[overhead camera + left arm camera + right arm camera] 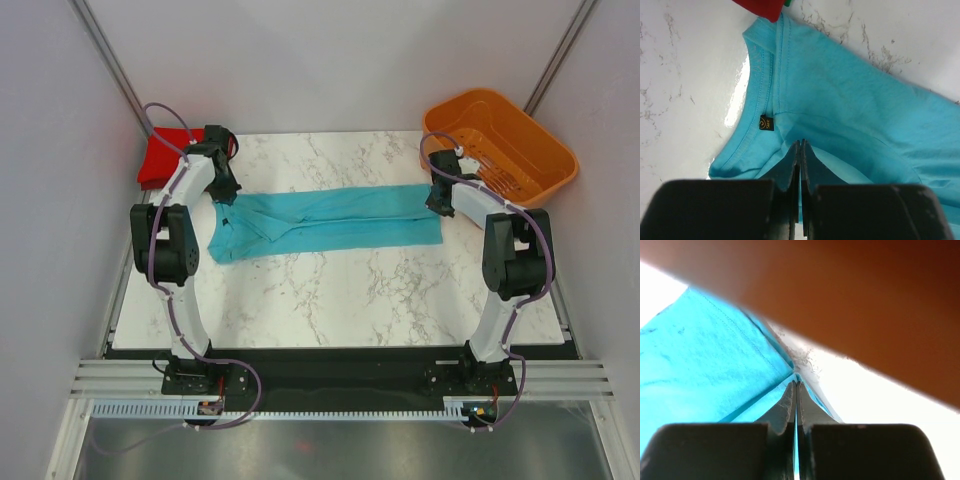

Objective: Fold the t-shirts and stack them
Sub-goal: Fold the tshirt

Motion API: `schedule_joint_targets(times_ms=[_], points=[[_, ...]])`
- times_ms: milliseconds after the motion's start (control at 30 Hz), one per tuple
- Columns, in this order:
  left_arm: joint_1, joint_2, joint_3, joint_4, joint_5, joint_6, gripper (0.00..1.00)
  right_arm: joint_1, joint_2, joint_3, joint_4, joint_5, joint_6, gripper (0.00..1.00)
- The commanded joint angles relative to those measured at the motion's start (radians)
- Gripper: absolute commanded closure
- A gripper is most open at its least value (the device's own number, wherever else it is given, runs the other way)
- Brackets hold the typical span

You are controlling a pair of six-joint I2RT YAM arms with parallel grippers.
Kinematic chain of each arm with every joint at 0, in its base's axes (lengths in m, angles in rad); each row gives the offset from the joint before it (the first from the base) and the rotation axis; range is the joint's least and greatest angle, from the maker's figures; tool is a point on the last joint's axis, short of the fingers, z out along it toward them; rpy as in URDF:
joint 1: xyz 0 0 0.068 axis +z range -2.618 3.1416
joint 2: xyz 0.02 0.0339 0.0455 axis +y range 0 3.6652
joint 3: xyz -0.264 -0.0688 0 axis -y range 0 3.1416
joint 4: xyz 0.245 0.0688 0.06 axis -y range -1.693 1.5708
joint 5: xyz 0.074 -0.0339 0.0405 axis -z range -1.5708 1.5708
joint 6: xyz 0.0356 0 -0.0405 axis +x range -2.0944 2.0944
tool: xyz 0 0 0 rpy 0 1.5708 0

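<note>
Top external: teal shirt (330,222) is pinched at opposite ends by left end effector (228,200) and right end effector (438,206); thin grips could be lost if it's overstretched, tbh.

Colour rundown: the teal-blue shirt (330,222) is plain turquoise all over, collar and stitching the same shade, with a tiny black neck label (766,122) printed in yellowish gold. The red shirt (160,160) is flat bright red, no print that I can see. The worktop (340,290) is white marble-look with thin grey veins. The basket (500,125) is solid orange. The left arm (180,215) and right arm (510,250) are white with black joints and purplish cables. The left hand (800,144) and right hand (796,385) are matte black. The walls (330,60) are pale grey-white.
</note>
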Motion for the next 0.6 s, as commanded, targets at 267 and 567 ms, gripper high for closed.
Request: schedule_joint_targets(times_ms=[267, 567], points=[[0.003, -0.020, 0.035, -0.051, -0.044, 0.079, 0.98, 0.016, 0.015, 0.042, -0.028, 0.010, 0.020, 0.89], [0.006, -0.046, 0.179, -0.182, -0.113, 0.027, 0.89, 0.053, -0.100, 0.083, -0.174, 0.004, -0.032, 0.66]])
